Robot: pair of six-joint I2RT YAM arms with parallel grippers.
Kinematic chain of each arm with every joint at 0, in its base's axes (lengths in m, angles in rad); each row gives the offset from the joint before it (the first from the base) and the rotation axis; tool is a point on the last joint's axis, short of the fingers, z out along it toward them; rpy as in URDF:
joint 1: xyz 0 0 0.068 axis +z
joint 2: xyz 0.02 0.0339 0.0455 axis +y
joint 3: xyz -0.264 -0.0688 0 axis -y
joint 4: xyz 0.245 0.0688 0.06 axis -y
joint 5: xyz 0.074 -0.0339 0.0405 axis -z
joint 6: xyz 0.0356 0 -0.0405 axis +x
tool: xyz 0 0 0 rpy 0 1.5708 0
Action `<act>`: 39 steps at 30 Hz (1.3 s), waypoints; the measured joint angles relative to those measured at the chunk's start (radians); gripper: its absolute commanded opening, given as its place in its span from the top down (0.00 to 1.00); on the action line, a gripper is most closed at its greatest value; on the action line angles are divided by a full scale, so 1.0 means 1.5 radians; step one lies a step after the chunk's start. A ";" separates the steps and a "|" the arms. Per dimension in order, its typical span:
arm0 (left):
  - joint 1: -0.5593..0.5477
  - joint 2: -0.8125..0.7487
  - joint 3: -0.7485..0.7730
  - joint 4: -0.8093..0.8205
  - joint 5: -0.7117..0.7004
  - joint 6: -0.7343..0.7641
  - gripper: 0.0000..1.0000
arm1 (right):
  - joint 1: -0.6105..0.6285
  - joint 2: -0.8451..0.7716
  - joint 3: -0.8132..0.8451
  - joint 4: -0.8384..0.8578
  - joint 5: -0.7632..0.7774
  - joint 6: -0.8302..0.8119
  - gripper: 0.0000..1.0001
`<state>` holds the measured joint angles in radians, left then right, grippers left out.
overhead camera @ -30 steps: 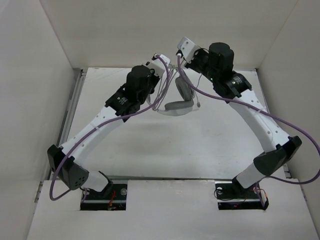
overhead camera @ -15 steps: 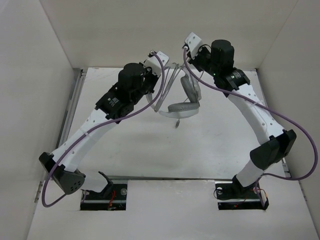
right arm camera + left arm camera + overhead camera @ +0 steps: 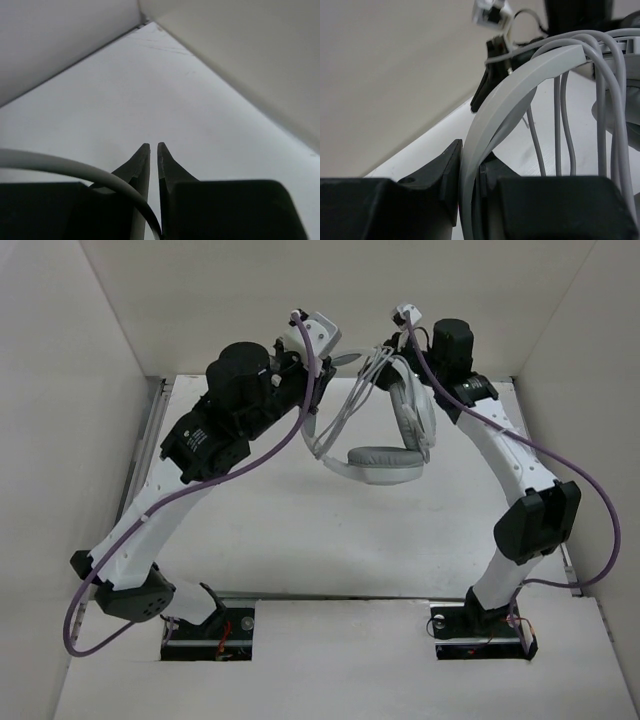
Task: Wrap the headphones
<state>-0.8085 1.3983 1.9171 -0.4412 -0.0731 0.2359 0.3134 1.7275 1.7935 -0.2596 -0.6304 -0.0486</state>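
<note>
The light grey headphones hang in the air between my two grippers; one earcup (image 3: 386, 462) faces up at the bottom and the other (image 3: 411, 408) hangs on edge. My left gripper (image 3: 337, 359) is shut on the flat grey headband (image 3: 490, 120), which runs up between its black fingers (image 3: 469, 151). Several loops of the thin grey cable (image 3: 559, 125) hang beside the band, and they also show in the top view (image 3: 340, 412). My right gripper (image 3: 381, 350) is slightly open and opening, with the cable (image 3: 95, 175) curving in between the base of its fingers (image 3: 153, 148). The plug is not visible.
A white table (image 3: 300, 520) lies below, walled by beige panels at the back (image 3: 340, 300) and both sides. The arms' purple cables (image 3: 250, 465) hang loose beside each arm. The right arm's wrist (image 3: 492, 75) is close in front of the left gripper.
The left arm has risen and drawn the headphones higher, toward the camera and slightly right. The lower earcup still faces up. The left grip is unchanged; the right gripper has begun to open.
</note>
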 measured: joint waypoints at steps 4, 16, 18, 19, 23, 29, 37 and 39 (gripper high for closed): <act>-0.012 0.015 0.055 -0.020 0.012 -0.022 1.00 | 0.005 0.015 -0.050 0.064 -0.080 0.119 0.81; 0.051 0.110 0.183 -0.037 -0.002 -0.060 1.00 | 0.117 0.016 -0.304 0.434 -0.199 0.534 0.74; 0.057 0.123 0.201 -0.035 -0.013 -0.061 1.00 | 0.138 0.016 -0.317 0.478 -0.202 0.578 0.72; 0.060 0.129 0.213 -0.035 -0.019 -0.061 1.00 | 0.150 0.016 -0.323 0.502 -0.202 0.598 0.72; 0.072 0.153 0.255 -0.018 -0.039 -0.062 1.00 | 0.181 0.016 -0.350 0.568 -0.201 0.647 0.69; 0.115 0.166 0.274 0.021 -0.091 -0.062 1.00 | 0.212 0.016 -0.389 0.604 -0.198 0.684 0.66; 0.172 0.201 0.294 0.052 -0.145 -0.061 1.00 | 0.222 0.014 -0.409 0.617 -0.191 0.695 0.67; 0.184 0.213 0.302 0.061 -0.153 -0.061 1.00 | 0.226 0.014 -0.414 0.617 -0.189 0.696 0.69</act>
<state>-0.5323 1.7176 2.3703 -0.3496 -0.3027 0.1440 0.6521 1.7493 1.1721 0.6655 -0.9138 0.9951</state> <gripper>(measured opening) 0.141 0.322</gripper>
